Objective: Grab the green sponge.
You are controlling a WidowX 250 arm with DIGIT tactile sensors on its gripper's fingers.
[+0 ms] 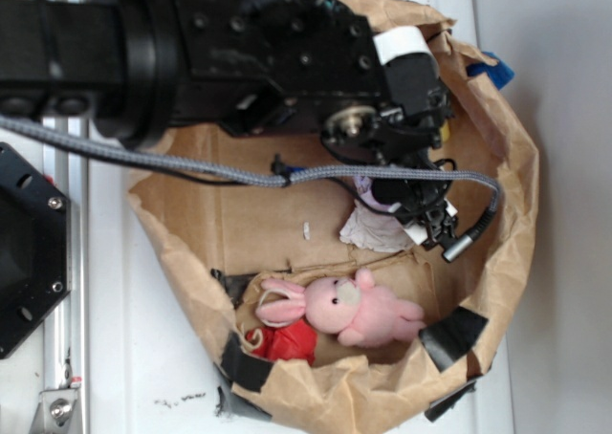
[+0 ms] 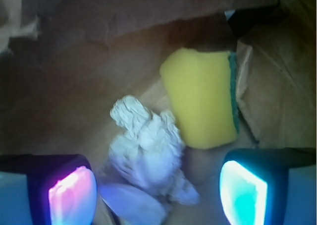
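In the wrist view, the green sponge [image 2: 203, 98], a yellow foam block with a thin dark green layer down its right edge, lies on the brown paper floor of a bag, ahead of the gripper [image 2: 158, 190] and nearer its right-hand fingertip. The gripper is spread wide with nothing between its fingers: one glowing pad [image 2: 72, 195] shows pink at lower left, the other shows cyan at lower right. The sponge's near end sits just above the cyan pad without touching it. A crumpled white paper wad [image 2: 148, 150] lies in the gap between the pads, just left of the sponge and touching or nearly touching its lower left corner.

The exterior view shows only a small yellow bit of the sponge; the black arm [image 1: 249, 56] covers the rest. It does show the whole torn brown paper bag [image 1: 516, 195] lying open on a white surface [image 1: 143, 358], which the wrist view cannot. A pink plush rabbit [image 1: 349, 310] lies along the bag's lower edge with a red object [image 1: 287, 341] beside it at left. A bit of the white paper wad peeks out under the wrist.

The arm reaches in from the left, across the bag's upper half, its wrist bent down into the bag. A grey braided cable [image 1: 191, 166] trails along it.
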